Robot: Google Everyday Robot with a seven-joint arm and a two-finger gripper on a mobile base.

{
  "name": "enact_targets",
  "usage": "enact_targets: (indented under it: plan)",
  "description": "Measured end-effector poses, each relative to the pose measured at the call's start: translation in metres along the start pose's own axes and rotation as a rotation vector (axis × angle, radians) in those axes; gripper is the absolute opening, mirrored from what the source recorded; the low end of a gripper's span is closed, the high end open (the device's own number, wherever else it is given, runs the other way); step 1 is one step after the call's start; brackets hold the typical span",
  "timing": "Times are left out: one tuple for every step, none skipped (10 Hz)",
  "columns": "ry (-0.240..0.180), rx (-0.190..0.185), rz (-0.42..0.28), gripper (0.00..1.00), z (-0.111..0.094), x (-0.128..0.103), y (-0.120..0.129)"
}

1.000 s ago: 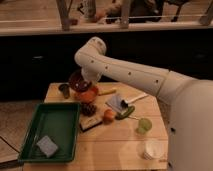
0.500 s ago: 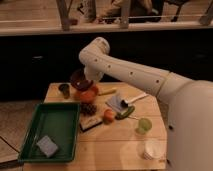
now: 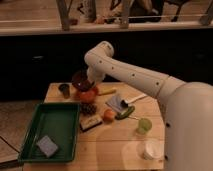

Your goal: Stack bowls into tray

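Note:
The dark maroon bowl (image 3: 80, 79) is tilted, its opening facing left, just above the back rim of the orange bowl (image 3: 86, 94), which sits on the wooden table (image 3: 115, 150). My gripper (image 3: 90, 83) is at the maroon bowl's right edge, at the end of the white arm, and is shut on that bowl. The fingers themselves are mostly hidden by the wrist. The large green tray (image 3: 60, 120) lies at the table's front left, below and left of both bowls.
A grey-blue sponge (image 3: 47, 146) lies in the tray. A small dark cup (image 3: 64, 90) stands left of the bowls. An orange fruit (image 3: 108, 115), a brush (image 3: 91, 122), a grey cloth (image 3: 116, 103), a green cup (image 3: 144, 125) and a white cup (image 3: 152, 149) stand to the right.
The arm and the maroon bowl have shifted slightly to the right together. The orange bowl and the other things on the table have not moved.

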Motion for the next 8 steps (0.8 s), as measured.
enact_targets:
  plan:
    - [-0.007,0.006,0.001,0.03,0.007,0.001,0.001]
    - [-0.013,0.010,0.001,0.03,0.013,0.002,0.002]
    - [-0.018,0.014,0.000,0.03,0.018,0.002,0.003]
    - [-0.022,0.022,-0.001,0.03,0.024,0.003,0.004]
    - [-0.024,0.031,-0.001,0.03,0.030,0.003,0.006]
    - [-0.026,0.039,-0.001,0.03,0.034,0.004,0.007]
    - [-0.028,0.043,-0.001,0.03,0.038,0.004,0.008]
    - [-0.031,0.045,-0.004,0.07,0.042,0.003,0.008]
